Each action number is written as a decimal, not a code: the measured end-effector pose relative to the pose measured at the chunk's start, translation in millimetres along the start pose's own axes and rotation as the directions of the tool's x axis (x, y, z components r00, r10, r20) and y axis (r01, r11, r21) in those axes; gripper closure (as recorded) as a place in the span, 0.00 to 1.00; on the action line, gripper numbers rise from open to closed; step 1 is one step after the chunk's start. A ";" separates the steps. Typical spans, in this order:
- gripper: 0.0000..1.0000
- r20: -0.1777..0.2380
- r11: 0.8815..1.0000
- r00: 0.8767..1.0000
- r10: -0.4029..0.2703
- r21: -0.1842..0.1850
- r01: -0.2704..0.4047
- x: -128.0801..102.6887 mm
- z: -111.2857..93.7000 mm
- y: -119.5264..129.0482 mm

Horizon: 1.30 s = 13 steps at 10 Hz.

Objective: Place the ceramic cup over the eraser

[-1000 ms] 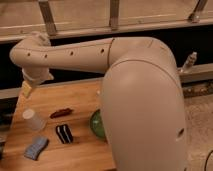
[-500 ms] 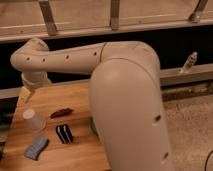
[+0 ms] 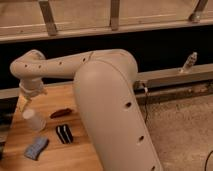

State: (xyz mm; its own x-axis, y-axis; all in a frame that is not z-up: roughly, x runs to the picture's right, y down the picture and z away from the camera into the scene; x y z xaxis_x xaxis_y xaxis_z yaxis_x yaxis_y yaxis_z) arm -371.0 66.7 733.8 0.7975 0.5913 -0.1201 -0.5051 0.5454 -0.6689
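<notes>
The ceramic cup (image 3: 33, 120) is small, plain and white, and stands upright near the left edge of the wooden table (image 3: 60, 159). The eraser (image 3: 64, 134), a small black block with white stripes, lies to the right of the cup and a little nearer the camera, apart from it. My gripper (image 3: 25, 103) hangs from the wrist at the far left, above and behind the cup. I cannot tell whether it touches the cup.
A dark red elongated piece (image 3: 61, 113) lies behind the eraser. A blue-grey wavy pad (image 3: 36, 148) lies at the front left. My large beige arm (image 3: 115, 110) covers the table's right side. A metal rail (image 3: 170, 77) runs behind the table.
My arm has swung further across the view and now hides the green bowl. The gripper has come down closer to the cup. The cup, eraser and pad have not moved.
</notes>
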 end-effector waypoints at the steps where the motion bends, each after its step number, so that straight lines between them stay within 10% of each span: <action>1: 0.20 -0.011 1.000 1.000 -0.001 -0.017 0.001 -1.7 8.1 3.8; 4: 0.20 -0.073 0.998 0.996 -0.044 -0.052 0.040 -5.6 29.3 30.9; 13: 0.20 -0.081 0.997 0.996 -0.019 -0.076 0.013 -0.4 45.5 26.6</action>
State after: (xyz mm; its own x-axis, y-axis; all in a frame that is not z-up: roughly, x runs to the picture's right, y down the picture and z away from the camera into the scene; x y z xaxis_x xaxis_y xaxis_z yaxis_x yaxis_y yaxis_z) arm -399.7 108.1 749.4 0.8311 0.5305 -0.1669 -0.4685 0.5059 -0.7243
